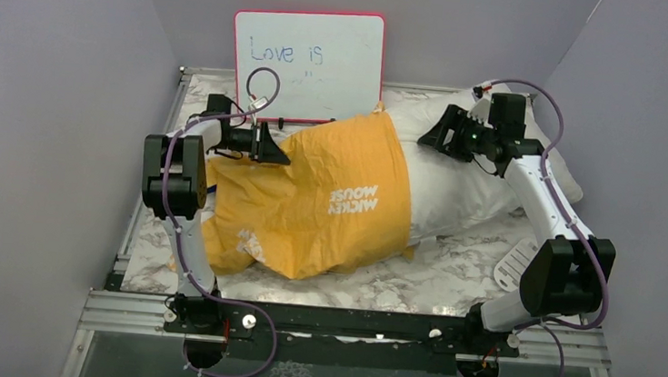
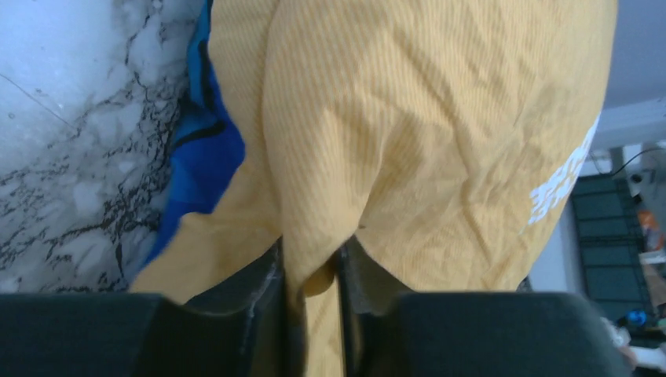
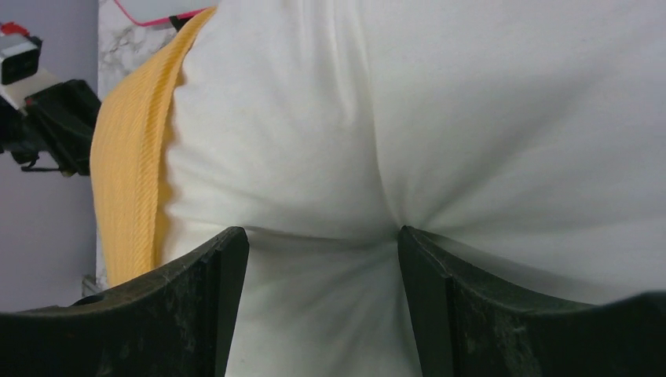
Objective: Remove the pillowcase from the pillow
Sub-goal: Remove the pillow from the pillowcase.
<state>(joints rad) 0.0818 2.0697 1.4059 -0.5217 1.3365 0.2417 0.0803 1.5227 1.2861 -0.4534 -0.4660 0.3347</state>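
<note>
A white, grey-veined marble tabletop [image 1: 450,285] seen from above, with two robot arms mounted at its near edge. A plump white pillow [image 1: 463,186] lies across it, running from the centre toward the far right corner. The pillowcase [image 1: 311,196], yellow-orange side up with white "Mickey Mouse" lettering, covers the pillow's left part and sags wrinkled toward the near left; the pillow's right part is bare. A strip of the blue face shows at the pillowcase's left edge. A pink-framed whiteboard [image 1: 310,59] reading "Love is" leans on the back wall. The left gripper [image 2: 310,271] has its jaws pinched on a raised fold of the yellow-orange fabric. The right gripper [image 3: 322,243] has its jaws clamped wide on the bare pillow, which puckers between them. A small white slotted disc [image 1: 515,264] lies near the right arm.
</note>
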